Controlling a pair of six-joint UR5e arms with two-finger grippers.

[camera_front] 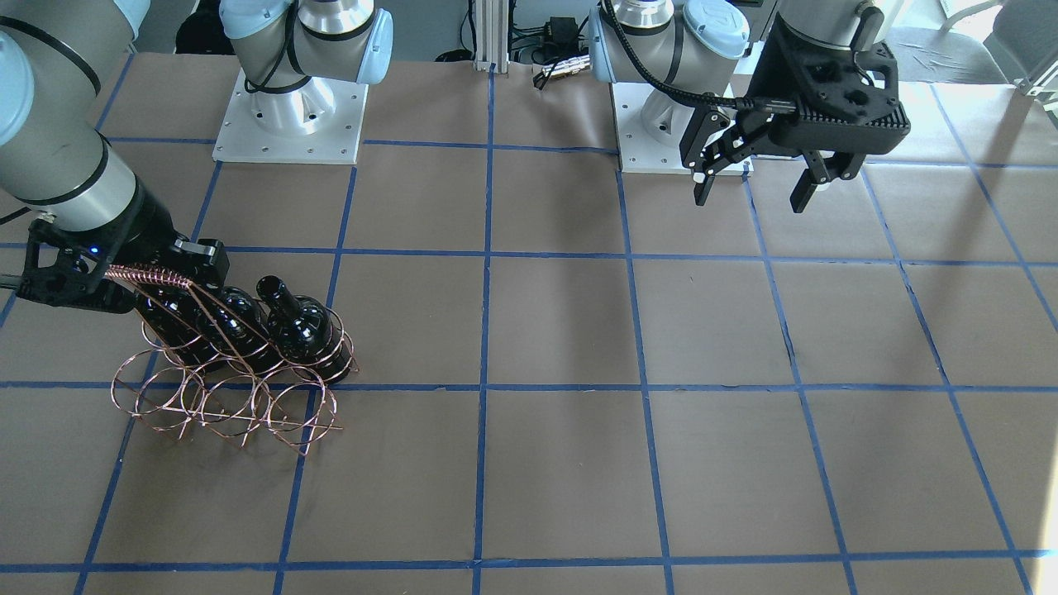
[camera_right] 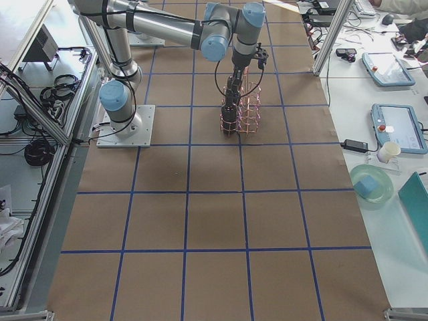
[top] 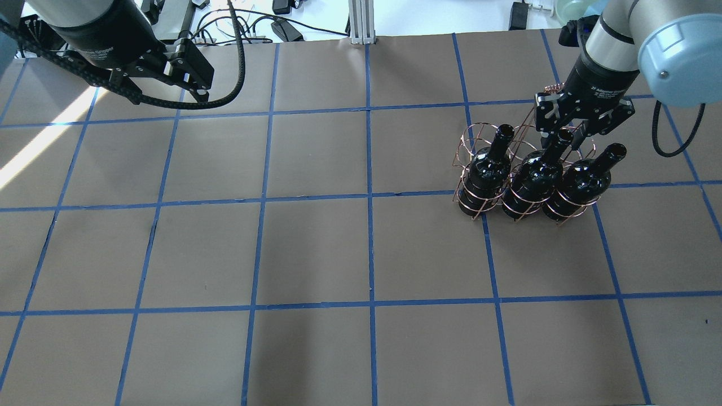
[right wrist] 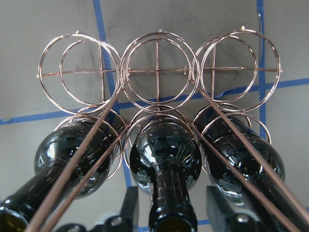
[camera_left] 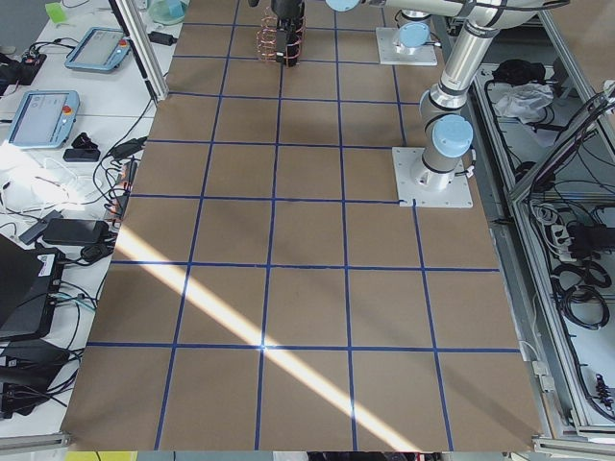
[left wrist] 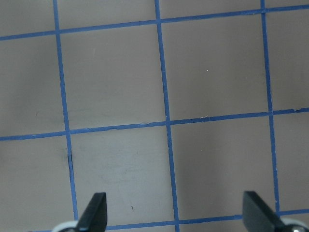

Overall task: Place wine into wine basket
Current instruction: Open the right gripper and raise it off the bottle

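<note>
Three nearly black wine bottles stand side by side in one row of rings of the copper wire wine basket at the table's right. The basket's other row of rings is empty. My right gripper is above the basket. Its fingers sit on either side of the middle bottle's neck with a gap on each side, and it is opening. The coil-wrapped handle lies against the gripper's body. My left gripper is open and empty, high over the far left.
The brown paper table has a blue tape grid. The arm bases stand on white plates at the robot's edge. The left wrist view shows only bare paper below my left gripper. Side benches hold tablets and cables.
</note>
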